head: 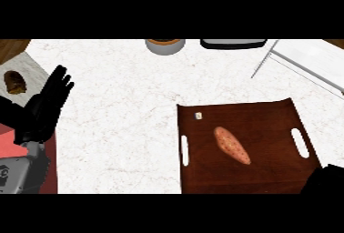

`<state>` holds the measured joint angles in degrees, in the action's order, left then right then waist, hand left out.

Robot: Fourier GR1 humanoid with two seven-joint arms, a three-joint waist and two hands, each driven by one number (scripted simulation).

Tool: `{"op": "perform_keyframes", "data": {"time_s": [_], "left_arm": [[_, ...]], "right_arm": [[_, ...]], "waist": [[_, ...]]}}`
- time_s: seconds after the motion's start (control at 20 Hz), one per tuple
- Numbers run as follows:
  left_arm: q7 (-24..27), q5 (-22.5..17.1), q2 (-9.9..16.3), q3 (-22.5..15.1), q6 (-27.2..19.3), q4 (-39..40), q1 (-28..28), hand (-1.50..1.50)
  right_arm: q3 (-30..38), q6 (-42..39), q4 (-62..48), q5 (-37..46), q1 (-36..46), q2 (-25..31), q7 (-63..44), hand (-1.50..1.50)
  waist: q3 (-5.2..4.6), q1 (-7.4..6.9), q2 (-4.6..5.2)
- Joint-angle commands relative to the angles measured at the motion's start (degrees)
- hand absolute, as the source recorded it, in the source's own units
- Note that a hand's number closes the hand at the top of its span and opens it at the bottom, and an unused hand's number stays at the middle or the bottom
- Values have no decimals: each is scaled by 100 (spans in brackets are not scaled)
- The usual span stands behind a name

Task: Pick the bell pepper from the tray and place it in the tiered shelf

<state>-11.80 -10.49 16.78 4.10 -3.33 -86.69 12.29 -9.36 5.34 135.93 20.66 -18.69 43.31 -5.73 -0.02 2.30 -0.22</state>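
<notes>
Left robot hand [48,102]: over the table's left edge, fingers straight and pointing toward the far edge, released, holding nothing. Grey forearm [23,173] enters below it at the near-left corner.

Right robot hand [327,178]: only a dark patch at the near-right corner, overlapping the tray's near-right corner; cannot tell how its fingers stand.

Tray [269,177]: dark brown, with a white slot handle on each short side, lying on the near-right part of the white marbled table [121,127].

Bell pepper [232,145]: elongated, orange-red, lying near the tray's middle, tilted, apart from both hands. Small pale object [198,116] near the tray's far-left corner; too small to identify.

Far edge: round container [165,46], dark item [232,43]. Far-right corner: white shelf [309,59] with thin metal rod. Far-left corner: brown lump [14,82] on a grey surface.
</notes>
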Motion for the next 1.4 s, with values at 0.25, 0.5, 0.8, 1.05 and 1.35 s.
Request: {"op": "perform_keyframes", "data": {"time_s": [0.25, 0.5, 0.8, 1.05, 1.35], "left_arm": [[6, 68, -134, -186, 51, -195, -103, 0], [-38, 136, -171, -207, 41, -188, -107, 0], [119, 165, -189, -167, 158, -24, -70, 0], [-263, 132, -177, -145, 158, -174, 325, 0], [-147, 246, -231, -27, 120, 341, 633, 0]], "right_arm": [[3149, -974, -676, -3218, 864, 727, -584, 150], [4073, -1901, -2349, -3841, 1310, 1358, -404, 150], [4155, -2566, -4534, -3803, 1963, 1509, 590, 150], [3851, -2738, -5998, -3401, 2801, 1713, 1126, 150], [3523, -3141, -7696, -2913, 3877, 2148, 1814, 150]], "waist": [[2, -171, 3], [2, -224, 17], [7, -305, 40], [7, -343, 48], [6, -347, 59]]}}
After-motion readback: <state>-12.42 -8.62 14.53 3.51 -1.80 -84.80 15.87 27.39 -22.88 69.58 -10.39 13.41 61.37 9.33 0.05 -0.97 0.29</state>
